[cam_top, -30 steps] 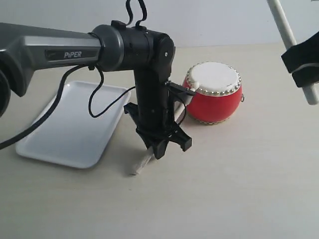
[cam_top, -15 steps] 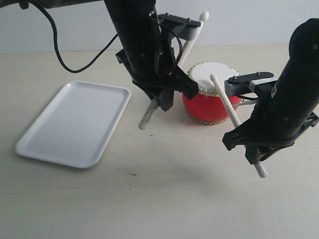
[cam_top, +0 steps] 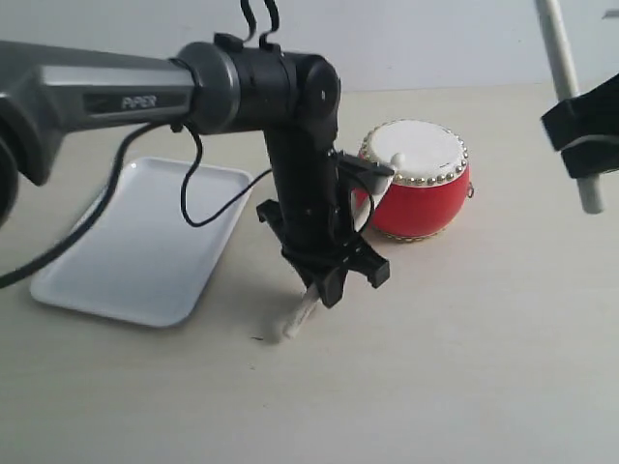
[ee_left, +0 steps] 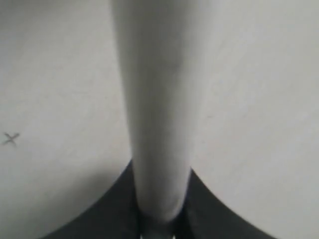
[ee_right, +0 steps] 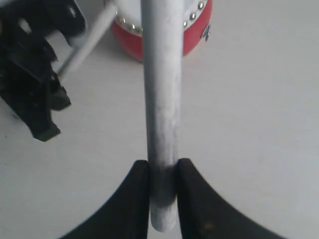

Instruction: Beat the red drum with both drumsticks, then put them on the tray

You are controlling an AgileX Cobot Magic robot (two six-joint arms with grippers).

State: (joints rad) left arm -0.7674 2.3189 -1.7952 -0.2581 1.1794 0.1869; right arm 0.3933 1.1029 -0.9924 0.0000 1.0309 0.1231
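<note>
Red drum (cam_top: 418, 198): left stick (cam_top: 298, 319) now down at its head, left gripper (cam_top: 324, 285) clenched on it; right gripper (cam_top: 580, 135), grasping right stick (cam_top: 559, 48), has lifted away, so beating continues

The left arm (cam_top: 92, 92) has a grey tubular link lettered PIPER, joined to glossy black rounded wrist housings. A thin black cable (cam_top: 183, 198) loops beneath it, two more arching on top. The left gripper (cam_top: 329, 278) and right gripper (cam_top: 583, 140) are matte black and angular

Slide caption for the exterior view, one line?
Left arm's drumstick angles toward the red drum, right arm's drumstick is raised high, white tray lies to the left.
</note>
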